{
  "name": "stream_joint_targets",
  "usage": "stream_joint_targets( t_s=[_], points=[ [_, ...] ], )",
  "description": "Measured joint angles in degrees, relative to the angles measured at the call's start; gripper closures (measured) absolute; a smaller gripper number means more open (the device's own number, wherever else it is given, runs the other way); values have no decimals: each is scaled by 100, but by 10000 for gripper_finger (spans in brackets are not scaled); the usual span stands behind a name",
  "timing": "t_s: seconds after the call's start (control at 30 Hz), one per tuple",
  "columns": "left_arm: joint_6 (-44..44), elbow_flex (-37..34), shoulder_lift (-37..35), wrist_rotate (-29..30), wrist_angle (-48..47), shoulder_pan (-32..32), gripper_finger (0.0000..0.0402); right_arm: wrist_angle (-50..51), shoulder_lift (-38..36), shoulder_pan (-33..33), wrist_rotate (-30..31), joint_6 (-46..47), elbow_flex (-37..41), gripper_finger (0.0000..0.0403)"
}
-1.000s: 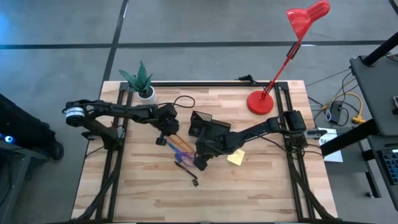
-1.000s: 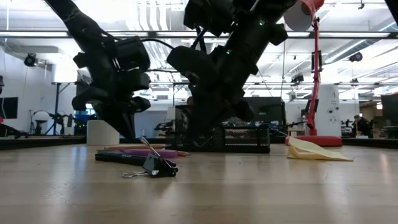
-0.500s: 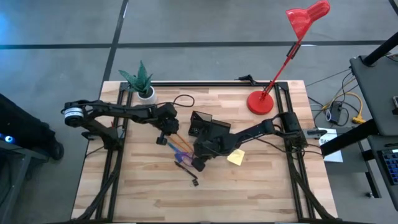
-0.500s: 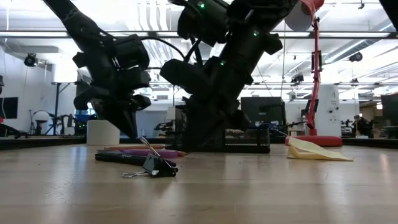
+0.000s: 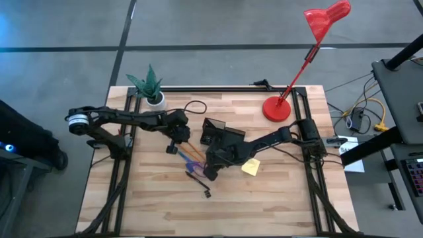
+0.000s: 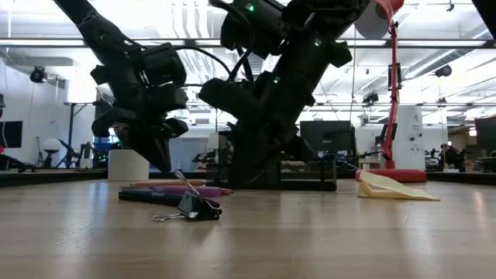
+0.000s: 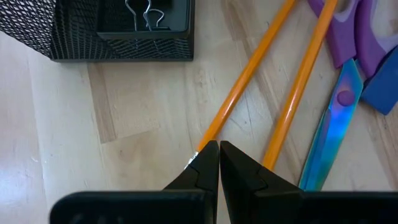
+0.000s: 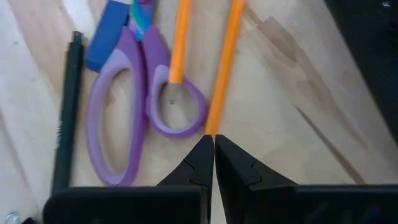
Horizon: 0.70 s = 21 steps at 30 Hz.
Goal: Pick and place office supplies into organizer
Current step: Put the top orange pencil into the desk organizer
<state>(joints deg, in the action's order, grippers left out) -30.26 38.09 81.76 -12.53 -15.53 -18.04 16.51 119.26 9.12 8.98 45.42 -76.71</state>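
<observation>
Two orange pencils (image 7: 249, 68) lie side by side on the table beside purple-handled scissors (image 8: 146, 112) and a dark pen (image 8: 65, 124). My left gripper (image 7: 219, 147) is shut and hovers over one pencil's metal-capped end, near the black mesh organizer (image 7: 106, 28), which holds clips. My right gripper (image 8: 213, 138) is shut with its tips at the end of a pencil (image 8: 221, 68). In the high view the left gripper (image 5: 173, 149) and the right gripper (image 5: 208, 174) stand at opposite ends of the pile. A yellow sticky pad (image 5: 250, 167) lies to the right. My right gripper's shut fingertips (image 8: 202, 149) stand right at the end of an orange pencil (image 8: 211, 127), coming from above; whether they touch it I cannot tell. The pencil lies flat on the table. My left gripper touches nothing.
A black binder clip (image 6: 194, 208) lies near the table's front edge. The red desk lamp (image 5: 276, 108) stands at the far right and the white plant pot (image 5: 155, 99) at the far left. Bare wood shows along the near side.
My right gripper has shifted a little toward the table's left, over the pile of supplies, staying shut. The left gripper and the supplies have kept still.
</observation>
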Motion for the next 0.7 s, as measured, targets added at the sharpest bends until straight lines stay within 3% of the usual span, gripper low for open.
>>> stream_joint_targets(
  t_s=[0.3,0.43,0.7],
  points=[
    [6,-3,-60,398,-120,-2,402,106,41,5,26,89,3,394],
    [11,-7,-299,391,-290,0,401,621,-154,73,517,62,-136,390],
    [15,-42,-481,297,-249,-7,402,445,-160,151,576,46,-166,343]
  ],
)
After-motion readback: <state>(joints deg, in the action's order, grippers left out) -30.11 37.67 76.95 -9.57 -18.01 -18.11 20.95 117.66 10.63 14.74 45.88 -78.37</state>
